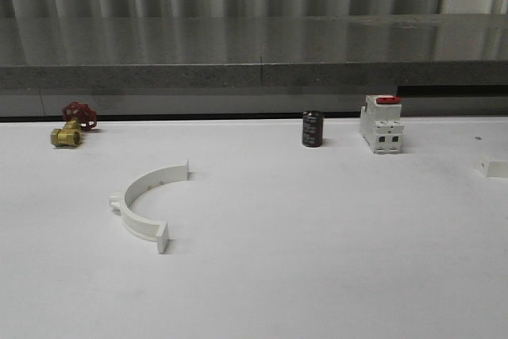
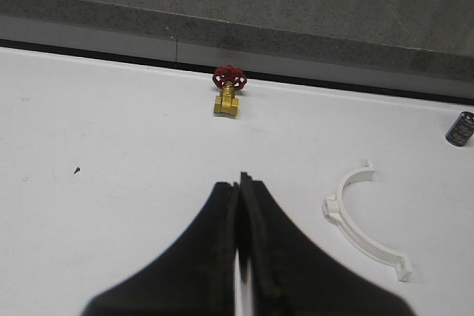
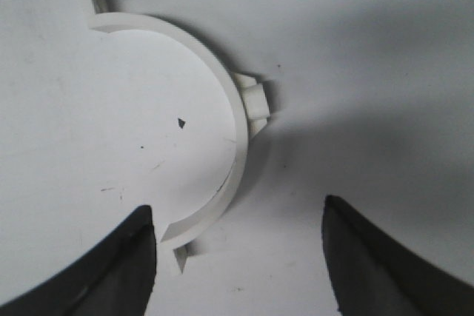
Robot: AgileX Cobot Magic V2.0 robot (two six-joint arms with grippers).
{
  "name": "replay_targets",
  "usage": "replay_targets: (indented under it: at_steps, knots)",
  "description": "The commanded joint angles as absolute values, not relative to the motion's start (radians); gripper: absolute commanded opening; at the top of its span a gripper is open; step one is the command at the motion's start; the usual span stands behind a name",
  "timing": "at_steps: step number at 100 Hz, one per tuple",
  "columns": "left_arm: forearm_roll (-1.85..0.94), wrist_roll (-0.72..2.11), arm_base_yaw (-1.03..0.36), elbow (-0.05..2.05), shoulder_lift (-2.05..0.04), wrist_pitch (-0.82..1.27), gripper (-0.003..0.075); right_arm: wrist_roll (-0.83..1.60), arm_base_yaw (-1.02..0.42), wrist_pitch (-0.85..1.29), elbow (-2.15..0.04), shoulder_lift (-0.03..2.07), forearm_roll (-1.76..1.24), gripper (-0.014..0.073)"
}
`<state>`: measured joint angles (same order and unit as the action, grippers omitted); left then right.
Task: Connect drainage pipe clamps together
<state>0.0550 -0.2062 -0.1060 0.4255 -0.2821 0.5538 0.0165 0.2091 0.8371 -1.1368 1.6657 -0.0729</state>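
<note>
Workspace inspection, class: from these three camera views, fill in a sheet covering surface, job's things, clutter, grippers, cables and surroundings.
Surface: white table, a few small dark specks.
Job's things: left clamp half lies flat, alone; second clamp half lies flat below the right gripper, untouched.
Clutter: brass valve with red handwheel, black cylinder, white switch with red top, all along the far edge.
Grippers: left gripper jaws shut, empty; right gripper jaws open above the clamp half.
Cables: nothing seen.
Surroundings: grey ledge, corrugated wall behind.
</note>
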Motion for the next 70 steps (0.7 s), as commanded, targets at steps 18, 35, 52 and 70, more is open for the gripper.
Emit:
replay_targets:
  at_steps: [18,35,52,70]
  knots:
    - [0.051,-0.206,-0.104,0.450,-0.288,0.475,-0.0021,0.021,0.214,0.879,-1.284,1.779,-0.083,0.0489]
    - [0.051,-0.206,-0.104,0.450,-0.288,0.475,-0.0021,0.021,0.214,0.892,-1.329,1.846,-0.083,0.0489]
    - [0.051,-0.206,-0.104,0.450,-0.288,0.475,-0.0021,0.027,0.214,0.877,-1.338,1.892,-0.083,0.0489]
    - [0.051,-0.206,-0.104,0.450,-0.288,0.475,-0.0021,0.030,0.214,0.856,-1.338,1.914,-0.084,0.0466]
